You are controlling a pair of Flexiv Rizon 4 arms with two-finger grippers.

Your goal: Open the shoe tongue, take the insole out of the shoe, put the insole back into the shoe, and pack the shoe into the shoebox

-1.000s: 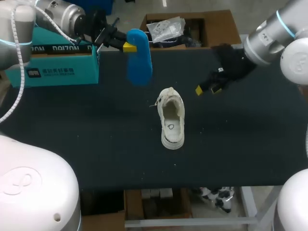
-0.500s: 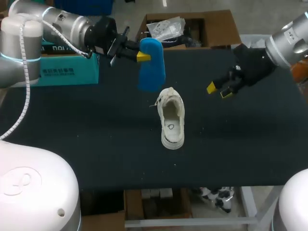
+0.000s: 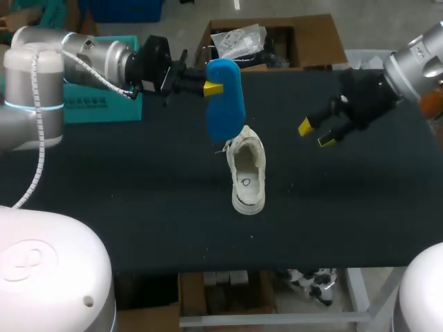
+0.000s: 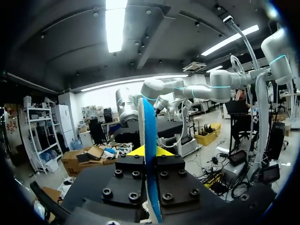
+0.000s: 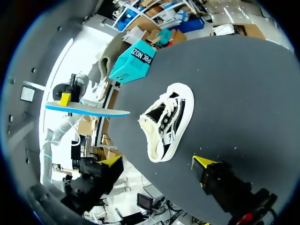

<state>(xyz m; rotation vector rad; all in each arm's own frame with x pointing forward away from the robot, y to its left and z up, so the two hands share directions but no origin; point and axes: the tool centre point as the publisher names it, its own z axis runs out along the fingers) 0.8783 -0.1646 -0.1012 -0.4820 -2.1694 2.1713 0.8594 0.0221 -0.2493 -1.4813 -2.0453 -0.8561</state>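
Observation:
A white shoe (image 3: 246,168) lies in the middle of the black table, its opening facing up and its toe toward the far edge. My left gripper (image 3: 211,88) is shut on a blue insole (image 3: 225,100) that hangs just above and behind the shoe's toe end. In the left wrist view the insole (image 4: 150,136) stands edge-on between the fingers of that gripper (image 4: 149,151). My right gripper (image 3: 315,133) hovers open to the right of the shoe, holding nothing. The right wrist view shows the shoe (image 5: 166,122), the insole (image 5: 89,110) and the teal shoebox (image 5: 133,61).
The teal shoebox (image 3: 97,107) stands at the table's back left, partly hidden behind my left arm. A brown cardboard box (image 3: 315,41) with plastic bags sits against the far edge. The table top (image 3: 138,207) is black.
My left arm has carried the insole to the right, from near the shoebox to just over the shoe's toe end. The right gripper drew back to the right, still open.

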